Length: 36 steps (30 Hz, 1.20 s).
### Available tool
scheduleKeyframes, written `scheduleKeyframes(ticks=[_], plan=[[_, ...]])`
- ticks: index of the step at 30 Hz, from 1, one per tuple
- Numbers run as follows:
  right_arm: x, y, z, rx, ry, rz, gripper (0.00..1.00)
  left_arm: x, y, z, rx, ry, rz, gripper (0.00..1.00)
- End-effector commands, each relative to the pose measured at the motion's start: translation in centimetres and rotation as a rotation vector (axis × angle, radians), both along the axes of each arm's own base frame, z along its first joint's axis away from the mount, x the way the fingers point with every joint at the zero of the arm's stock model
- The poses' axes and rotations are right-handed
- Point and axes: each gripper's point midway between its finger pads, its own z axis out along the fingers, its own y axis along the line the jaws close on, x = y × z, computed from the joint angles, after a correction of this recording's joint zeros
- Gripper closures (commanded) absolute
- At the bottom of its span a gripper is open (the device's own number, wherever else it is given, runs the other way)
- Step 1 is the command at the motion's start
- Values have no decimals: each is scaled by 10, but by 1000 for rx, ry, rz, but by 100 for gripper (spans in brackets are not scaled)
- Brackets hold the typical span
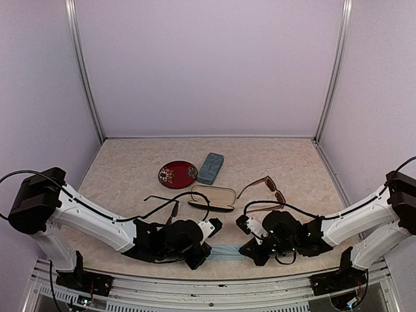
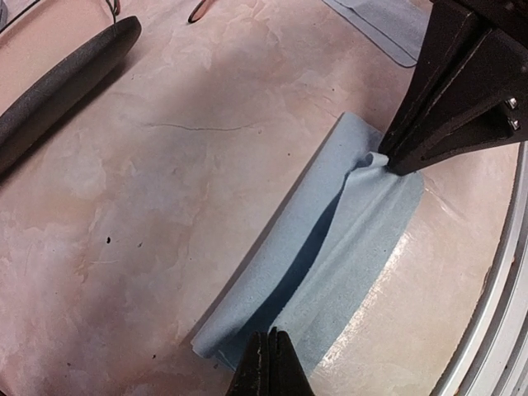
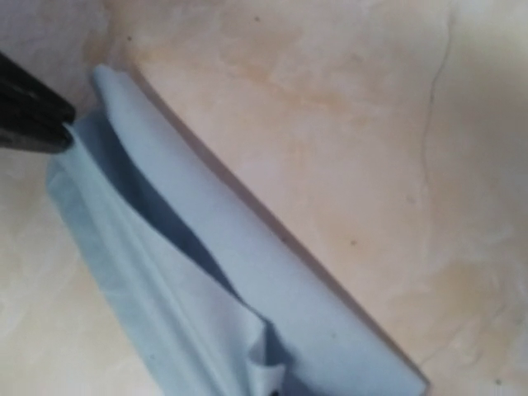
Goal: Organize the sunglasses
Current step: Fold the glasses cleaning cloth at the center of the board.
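The room is a small booth with pale lilac walls [image 1: 208,65], and the floor of it is a beige marbled tabletop [image 1: 130,162]. From above, a red round dish [image 1: 177,174] and a blue-grey case [image 1: 210,168] lie near the back, just beside each other. In front of them lies the black oval case [image 1: 212,198]. The thin black sunglasses [image 1: 166,200] are just to the left of this case and partly under a cable of the left arm. The reddish-brown sunglasses [image 1: 272,185] lie to its right, apart from it. No pincer touches either pair. At the near edge a blue cloth [image 1: 227,252] lies between both arms, with the left pincer [image 1: 207,255] at one end and the right pincer [image 1: 247,252] at the other end.

In the left wrist view the tabletop [image 2: 165,206] shows a fine crack. The left pincer [image 2: 268,367] is closed on the near edge of the blue cloth [image 2: 330,264], which is folded long. The right pincer [image 2: 392,165] is closed on the far edge, and the cloth is bunched at its tip. The black oval case [image 2: 58,91] lies at the upper left, well apart.

In the right wrist view, which is blurred, the blue cloth [image 3: 206,272] runs across the tabletop [image 3: 330,124]. The left pincer [image 3: 33,115] is closed at its far corner. The right pincer itself does not show here.
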Motion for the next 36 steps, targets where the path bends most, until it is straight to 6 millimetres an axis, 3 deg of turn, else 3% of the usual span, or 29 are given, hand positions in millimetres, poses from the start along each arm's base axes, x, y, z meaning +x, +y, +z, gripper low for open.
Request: scheduleKeyframes(ticks=[1, 20, 25, 36], plan=[[-8, -3, 1, 16, 13, 7, 93, -2, 4, -5, 26, 1, 16, 98], [-15, -6, 12, 76, 23, -20, 77, -21, 0, -5, 31, 10, -5, 81], [-7, -6, 21, 91, -1, -67, 72, -25, -3, -4, 28, 7, -27, 81], [2, 6, 19, 74, 24, -110, 67, -27, -1, -5, 27, -1, -45, 87]])
